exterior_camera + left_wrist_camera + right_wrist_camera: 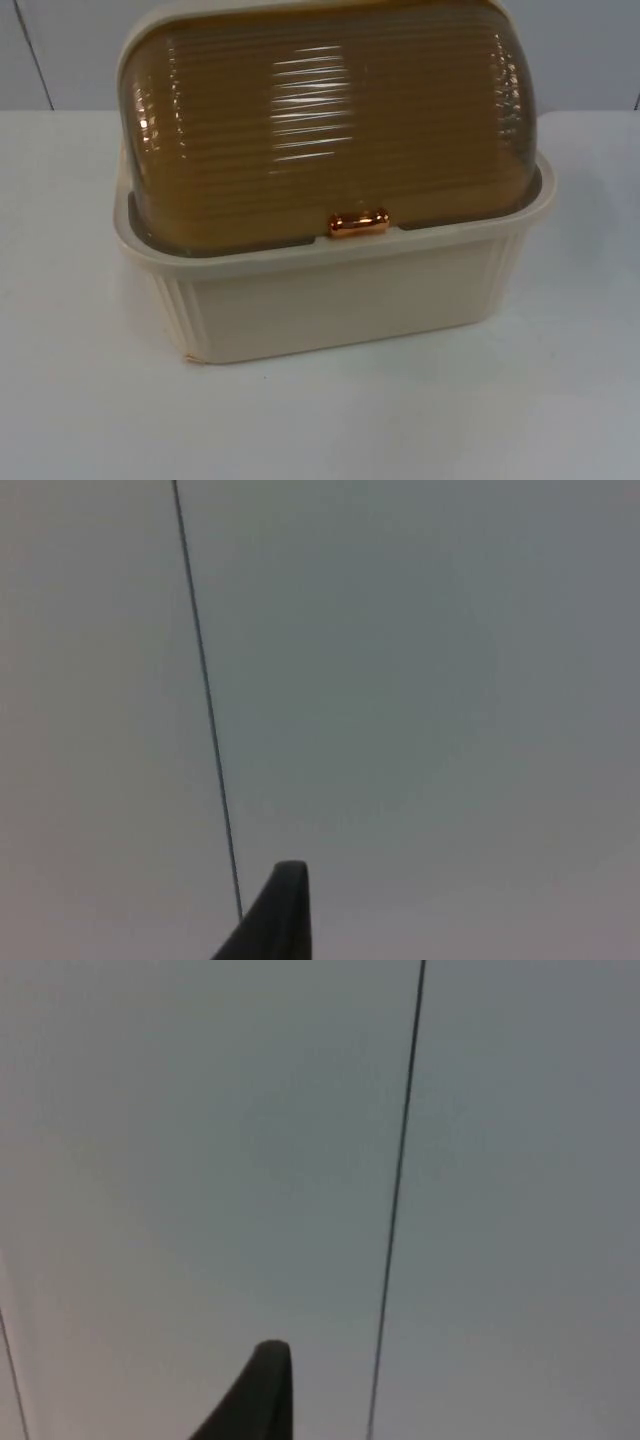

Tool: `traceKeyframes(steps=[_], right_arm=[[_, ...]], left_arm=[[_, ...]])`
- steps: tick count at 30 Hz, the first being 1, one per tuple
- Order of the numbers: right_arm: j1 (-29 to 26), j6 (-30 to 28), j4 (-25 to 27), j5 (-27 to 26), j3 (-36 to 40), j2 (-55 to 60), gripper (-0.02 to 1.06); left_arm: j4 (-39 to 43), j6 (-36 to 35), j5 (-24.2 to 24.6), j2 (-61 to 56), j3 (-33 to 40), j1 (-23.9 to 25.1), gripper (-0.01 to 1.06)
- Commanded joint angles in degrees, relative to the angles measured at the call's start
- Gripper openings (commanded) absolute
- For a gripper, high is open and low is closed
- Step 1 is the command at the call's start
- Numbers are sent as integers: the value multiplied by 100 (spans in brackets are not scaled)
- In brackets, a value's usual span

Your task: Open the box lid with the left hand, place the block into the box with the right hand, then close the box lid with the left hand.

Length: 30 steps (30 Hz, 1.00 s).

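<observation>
Here the box (330, 300), a cream ribbed tub, sits in the middle of the white table (80, 420), its amber ribbed lid (330, 120) rolled fully down and meeting the near rim. A small copper handle (359, 224) sits at the lid's near edge, just right of centre. The lid is closed again, the block is put away and the job is done, and I can make out no block on the table around the box.

The left gripper (275, 920) points at the grey partition wall (420, 680), a thin dark seam running up it; one black fingertip is visible, and I cannot tell whether the claw is apart or together. The right gripper (255, 1395) faces the same wall likewise, and its state is equally unclear.

The likely trouble lay at that handle: it is small and shiny, so a slightly off approach could slip past it or push the light box away across the smooth table rather than lifted the lid.
</observation>
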Motion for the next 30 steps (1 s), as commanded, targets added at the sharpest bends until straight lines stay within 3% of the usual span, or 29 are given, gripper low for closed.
traceKeyframes(steps=[1, 5, 8, 14, 25, 30], right_arm=[[-2, -3, -192, 321, -21, -441, 100], [-2, 21, -441, 923, -21, -1236, 100], [-2, 21, -581, 1054, -21, -1613, 100], [-2, 43, -734, 939, -21, -2640, 100], [-2, 58, -654, 764, -21, -4178, 100], [-2, 41, -485, 1118, -21, -4850, 100]], left_arm=[[-131, -50, 62, -340, -35, -26, 104], [-520, -60, 468, -961, -35, -26, 104], [-734, -60, 532, -1310, -35, -26, 104], [-628, 21, 596, -2436, -35, -26, 104], [-518, 1018, 954, -4233, -35, -26, 104], [-541, 1118, 1738, -5001, -35, -26, 104]])
